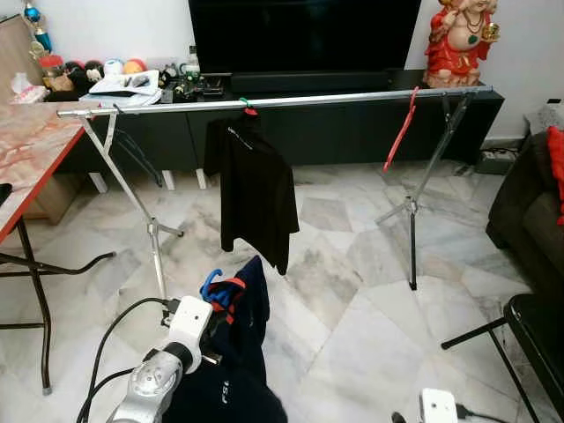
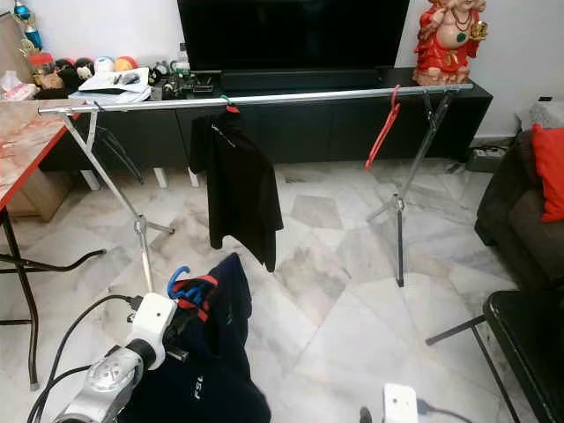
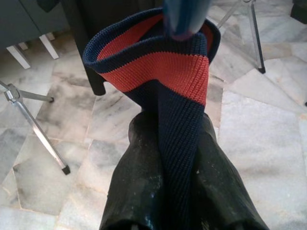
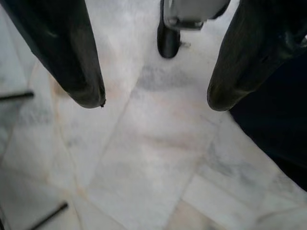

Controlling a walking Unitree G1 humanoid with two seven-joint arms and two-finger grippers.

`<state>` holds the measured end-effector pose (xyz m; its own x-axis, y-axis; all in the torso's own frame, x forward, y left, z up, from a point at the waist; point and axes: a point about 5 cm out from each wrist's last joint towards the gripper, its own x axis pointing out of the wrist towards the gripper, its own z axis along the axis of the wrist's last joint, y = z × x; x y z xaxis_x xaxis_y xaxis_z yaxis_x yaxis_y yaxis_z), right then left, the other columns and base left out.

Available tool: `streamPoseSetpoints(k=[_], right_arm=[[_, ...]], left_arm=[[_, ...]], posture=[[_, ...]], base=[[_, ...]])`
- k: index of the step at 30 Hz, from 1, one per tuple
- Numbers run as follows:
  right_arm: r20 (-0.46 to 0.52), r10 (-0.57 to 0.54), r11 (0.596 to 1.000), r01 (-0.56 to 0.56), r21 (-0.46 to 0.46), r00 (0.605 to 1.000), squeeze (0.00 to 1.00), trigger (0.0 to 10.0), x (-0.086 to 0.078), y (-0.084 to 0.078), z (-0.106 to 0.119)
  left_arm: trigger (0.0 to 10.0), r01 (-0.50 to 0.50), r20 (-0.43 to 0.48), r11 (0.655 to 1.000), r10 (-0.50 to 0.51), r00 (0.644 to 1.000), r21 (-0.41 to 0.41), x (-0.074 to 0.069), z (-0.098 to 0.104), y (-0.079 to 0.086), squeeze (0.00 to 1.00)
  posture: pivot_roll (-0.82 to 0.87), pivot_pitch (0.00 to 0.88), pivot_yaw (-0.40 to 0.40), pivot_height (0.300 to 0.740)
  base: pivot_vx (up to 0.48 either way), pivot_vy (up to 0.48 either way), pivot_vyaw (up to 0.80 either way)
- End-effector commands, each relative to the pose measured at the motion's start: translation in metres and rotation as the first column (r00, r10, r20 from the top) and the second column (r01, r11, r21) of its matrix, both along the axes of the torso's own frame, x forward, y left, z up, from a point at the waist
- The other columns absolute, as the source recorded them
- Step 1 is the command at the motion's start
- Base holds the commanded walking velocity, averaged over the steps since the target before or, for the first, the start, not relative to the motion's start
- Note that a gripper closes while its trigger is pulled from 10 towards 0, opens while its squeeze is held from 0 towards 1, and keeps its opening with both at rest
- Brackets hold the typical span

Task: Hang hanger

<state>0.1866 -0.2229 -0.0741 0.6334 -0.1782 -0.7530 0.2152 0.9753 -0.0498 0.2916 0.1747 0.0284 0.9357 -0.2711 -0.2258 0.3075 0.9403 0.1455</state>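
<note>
My left gripper (image 3: 172, 125) is shut on the red-striped collar (image 3: 163, 72) of a navy shirt (image 1: 249, 348). The shirt hangs on a blue hanger whose hook (image 1: 210, 283) sticks up above the collar, low at the front left and well short of the rail. A silver rail (image 1: 308, 100) runs across on two tripod stands. A black shirt (image 1: 256, 189) hangs near its middle, and an empty red hanger (image 1: 401, 130) hangs farther right. My right gripper (image 4: 156, 103) is open over the marble floor, with nothing between its fingers.
A marble-topped folding table (image 1: 26, 145) stands at the left and a black TV console (image 1: 352, 123) behind the rail. Tripod legs (image 1: 412, 216) spread on the floor. A dark sofa (image 1: 529, 207) and a black stool (image 1: 539, 330) are at the right.
</note>
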Motion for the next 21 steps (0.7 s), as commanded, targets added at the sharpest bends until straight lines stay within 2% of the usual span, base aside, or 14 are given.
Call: streamPoseSetpoints(k=[1,8,11,21], right_arm=[[-0.012,-0.039,0.999,0.039,0.006,0.999,0.00,10.0,-0.006,0.002,-0.003],[-0.040,-0.069,0.998,0.069,-0.004,0.997,0.00,10.0,-0.016,0.002,-0.008],[-0.066,-0.044,0.999,0.043,-0.019,0.997,0.00,10.0,-0.021,0.003,-0.011],[-0.066,-0.026,1.000,0.026,-0.012,0.998,0.00,10.0,-0.022,0.005,-0.012]], left_arm=[[10.0,-0.004,0.022,0.999,0.005,1.000,-0.033,0.001,0.006,0.003,0.00],[10.0,0.039,0.026,0.997,-0.037,0.999,-0.060,0.003,0.011,-0.004,0.00],[10.0,0.045,0.024,0.997,-0.043,0.999,-0.064,0.003,0.011,-0.005,0.00],[10.0,0.051,0.005,0.996,-0.051,0.999,-0.074,-0.002,0.008,-0.007,0.00]], posture=[[0.01,0.039,0.059,0.740],[0.00,0.036,0.062,0.740],[0.00,0.025,0.064,0.740],[0.00,0.022,0.063,0.740]], base=[[0.000,0.000,0.00],[0.232,0.000,0.00],[0.302,0.000,0.00],[0.332,0.000,0.00]])
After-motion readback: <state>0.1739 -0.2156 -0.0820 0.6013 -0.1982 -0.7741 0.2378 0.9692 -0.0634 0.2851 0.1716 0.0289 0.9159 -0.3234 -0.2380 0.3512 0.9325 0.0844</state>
